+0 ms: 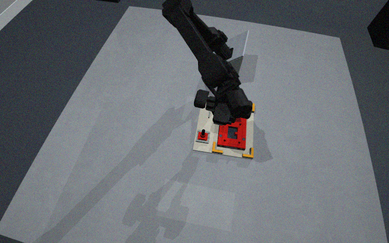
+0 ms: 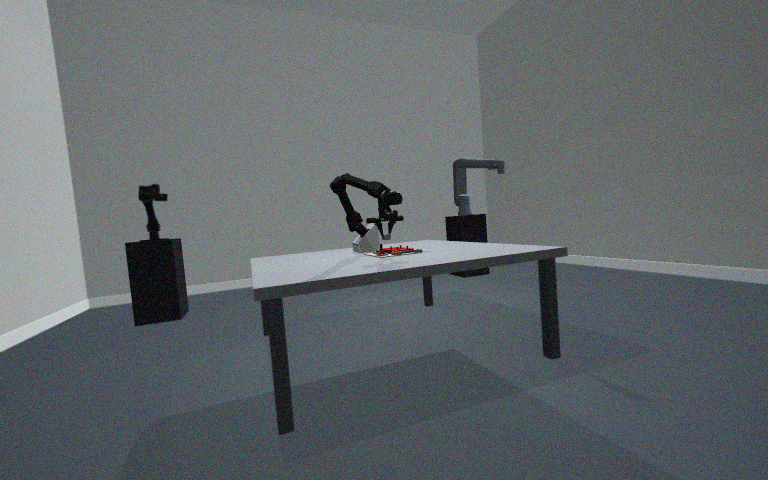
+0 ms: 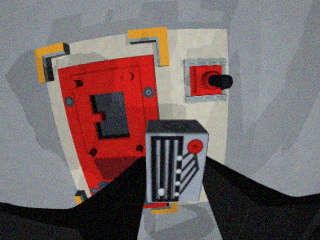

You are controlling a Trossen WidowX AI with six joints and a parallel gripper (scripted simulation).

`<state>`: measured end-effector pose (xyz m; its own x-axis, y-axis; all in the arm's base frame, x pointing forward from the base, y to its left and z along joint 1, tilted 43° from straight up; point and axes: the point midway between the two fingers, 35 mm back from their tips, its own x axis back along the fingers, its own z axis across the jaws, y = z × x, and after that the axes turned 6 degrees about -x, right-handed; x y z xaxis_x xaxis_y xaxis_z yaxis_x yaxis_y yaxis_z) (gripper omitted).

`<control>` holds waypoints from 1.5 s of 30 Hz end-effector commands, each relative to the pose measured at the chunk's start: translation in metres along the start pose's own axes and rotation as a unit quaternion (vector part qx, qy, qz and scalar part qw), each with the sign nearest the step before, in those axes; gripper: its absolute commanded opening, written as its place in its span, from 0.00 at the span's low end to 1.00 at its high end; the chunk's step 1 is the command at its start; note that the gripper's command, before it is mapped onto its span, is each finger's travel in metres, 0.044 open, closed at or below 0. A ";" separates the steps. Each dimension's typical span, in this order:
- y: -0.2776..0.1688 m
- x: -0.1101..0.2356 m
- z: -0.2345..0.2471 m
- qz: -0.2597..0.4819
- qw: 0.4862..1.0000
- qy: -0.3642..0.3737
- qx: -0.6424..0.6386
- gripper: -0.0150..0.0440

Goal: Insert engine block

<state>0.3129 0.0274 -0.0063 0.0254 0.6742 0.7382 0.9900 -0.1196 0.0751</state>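
Engine block [image 3: 175,160]: we see it as a grey box with dark slots and a red dot, held in the air by the far end of the car body.
Gripper [image 3: 175,190]: we find its black fingers closed on the engine block from both sides.
Car body [image 3: 110,116]: red, it lies flat on the cream base plate [image 3: 194,50], between orange corner brackets [image 3: 152,38].
Opening [image 3: 111,114]: dark, notched on one side, and we see nothing inside it.
Red stand [image 3: 206,80]: it sits beside the car body and carries a black peg [image 3: 219,82].
Table [image 1: 301,143]: grey, it carries the base plate.
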 end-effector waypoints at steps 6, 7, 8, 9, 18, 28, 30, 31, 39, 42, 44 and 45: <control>0.003 -0.010 0.026 -0.002 1.000 0.004 0.020 0.25; 0.003 -0.012 0.028 -0.002 1.000 0.004 0.023 0.25; 0.003 -0.013 0.031 -0.002 1.000 0.004 0.025 0.25; 0.003 -0.015 0.034 -0.002 1.000 0.004 0.027 0.25; 0.003 -0.030 0.059 -0.002 0.999 0.002 0.048 0.25; 0.005 -0.032 0.062 -0.002 0.999 0.002 0.049 0.53; 0.004 -0.033 0.062 -0.002 0.999 0.002 0.049 0.53; 0.004 -0.033 0.062 -0.002 0.999 0.002 0.049 0.53; 0.004 -0.032 0.062 -0.002 0.999 0.002 0.050 0.53; 0.005 -0.032 0.063 -0.002 0.999 0.002 0.050 0.53; 0.005 -0.032 0.063 -0.002 0.999 0.002 0.051 0.53; 0.005 -0.032 0.063 -0.002 0.999 0.002 0.051 0.53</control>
<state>0.3252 0.0498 -0.0716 0.0208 0.6755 0.7371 0.9990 -0.0428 0.0110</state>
